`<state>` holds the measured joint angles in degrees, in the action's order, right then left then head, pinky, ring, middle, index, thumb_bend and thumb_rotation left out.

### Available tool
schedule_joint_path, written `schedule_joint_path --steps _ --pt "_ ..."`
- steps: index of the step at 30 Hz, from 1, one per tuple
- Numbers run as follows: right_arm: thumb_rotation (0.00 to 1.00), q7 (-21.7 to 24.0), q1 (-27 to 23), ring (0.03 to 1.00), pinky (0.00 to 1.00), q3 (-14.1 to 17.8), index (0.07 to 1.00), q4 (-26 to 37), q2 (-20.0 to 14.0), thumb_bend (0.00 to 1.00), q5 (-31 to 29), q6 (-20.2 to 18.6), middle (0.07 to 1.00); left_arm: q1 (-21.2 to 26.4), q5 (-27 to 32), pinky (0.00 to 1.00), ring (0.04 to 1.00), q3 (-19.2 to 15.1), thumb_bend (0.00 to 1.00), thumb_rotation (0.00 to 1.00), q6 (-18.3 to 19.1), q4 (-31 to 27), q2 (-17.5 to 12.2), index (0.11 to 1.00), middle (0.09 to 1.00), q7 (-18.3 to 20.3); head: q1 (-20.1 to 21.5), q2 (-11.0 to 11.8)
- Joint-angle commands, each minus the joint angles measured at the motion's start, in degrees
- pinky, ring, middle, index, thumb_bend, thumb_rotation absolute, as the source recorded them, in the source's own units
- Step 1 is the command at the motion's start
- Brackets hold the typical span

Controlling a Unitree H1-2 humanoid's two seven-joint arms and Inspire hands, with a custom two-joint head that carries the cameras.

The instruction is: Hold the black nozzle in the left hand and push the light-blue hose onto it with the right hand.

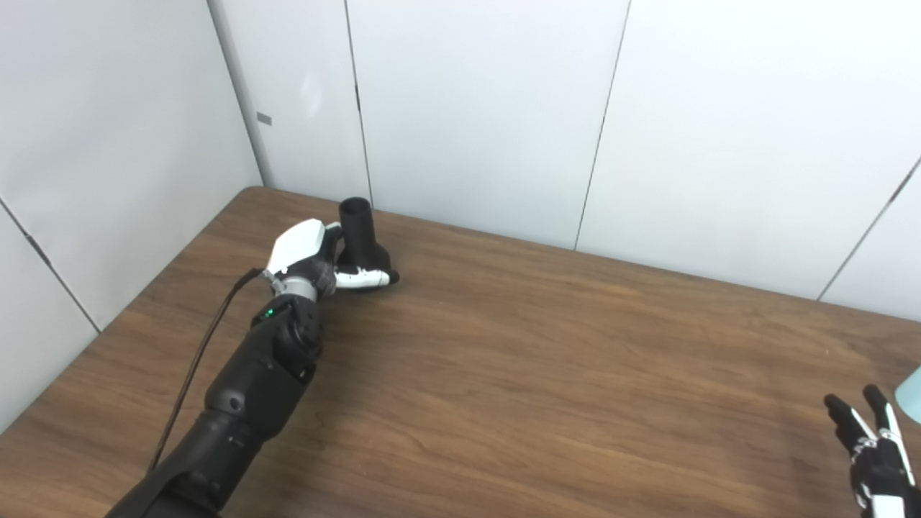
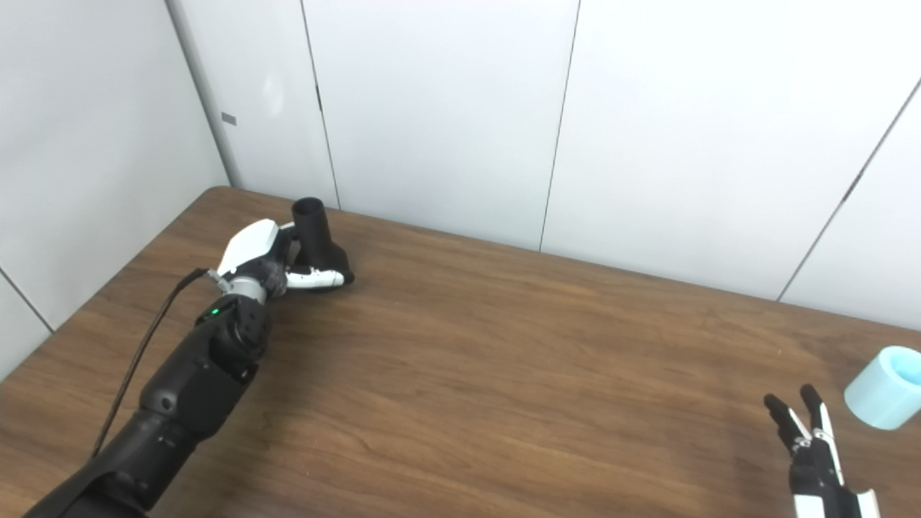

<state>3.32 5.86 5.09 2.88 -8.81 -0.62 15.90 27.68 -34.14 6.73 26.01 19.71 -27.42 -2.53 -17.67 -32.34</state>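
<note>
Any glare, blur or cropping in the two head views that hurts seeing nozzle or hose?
Left eye view: even light, black nozzle sharp but low in detail, light-blue hose cropped at the right edge. Right eye view: hose fully in frame; soft glare on the wall panel.

Matt black nozzle (image 2: 320, 241), smooth light-blue hose (image 2: 885, 386), wood-grain table (image 2: 504, 374).

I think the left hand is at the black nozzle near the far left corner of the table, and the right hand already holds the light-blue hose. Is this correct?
Not quite. The right hand holds nothing: the right eye view shows its fingers apart, clear of the light-blue hose, which sits on the table. The left hand is at the black nozzle, as you say.
</note>
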Motion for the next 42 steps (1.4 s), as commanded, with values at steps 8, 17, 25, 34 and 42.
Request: schedule_joint_path --steps 8,17,25,34,42 --pt "1.00 0.08 5.63 0.941 0.99 -0.90 0.980 -2.71 2.18 0.65 -1.73 -0.82 0.891 3.46 -1.62 1.00 0.916 0.52 0.95 0.44 -0.14 1.60 -0.97 0.806 0.861 -2.33 -0.01 -0.67" --pt "1.00 -0.04 5.88 0.932 0.98 -1.05 0.982 -2.00 1.82 0.62 -0.76 -0.88 0.894 3.98 -0.56 1.00 0.934 0.99 0.94 0.43 -1.00 4.19 -0.61 0.798 0.872 -2.54 0.24 -0.95" --pt "1.00 -1.79 5.89 0.881 0.92 -0.76 0.962 -1.16 2.28 0.57 2.50 -0.57 0.863 4.00 -0.48 0.99 0.910 1.52 0.90 0.42 -3.53 5.39 -0.54 0.749 0.840 -3.54 0.24 -0.95" --pt "1.00 -1.61 5.74 0.872 0.91 -0.71 0.955 -1.12 2.16 0.55 1.74 -0.54 0.858 2.99 3.24 0.73 0.738 -0.36 0.79 0.12 -13.05 6.88 0.24 0.615 0.692 -7.29 0.97 -1.51" --pt "1.00 -1.53 6.12 0.884 0.90 -0.86 0.959 -0.05 2.14 0.51 1.64 -1.01 0.859 2.10 3.95 0.63 0.641 -1.23 0.52 0.00 -18.30 8.46 1.15 0.460 0.547 -11.90 1.07 -1.89"
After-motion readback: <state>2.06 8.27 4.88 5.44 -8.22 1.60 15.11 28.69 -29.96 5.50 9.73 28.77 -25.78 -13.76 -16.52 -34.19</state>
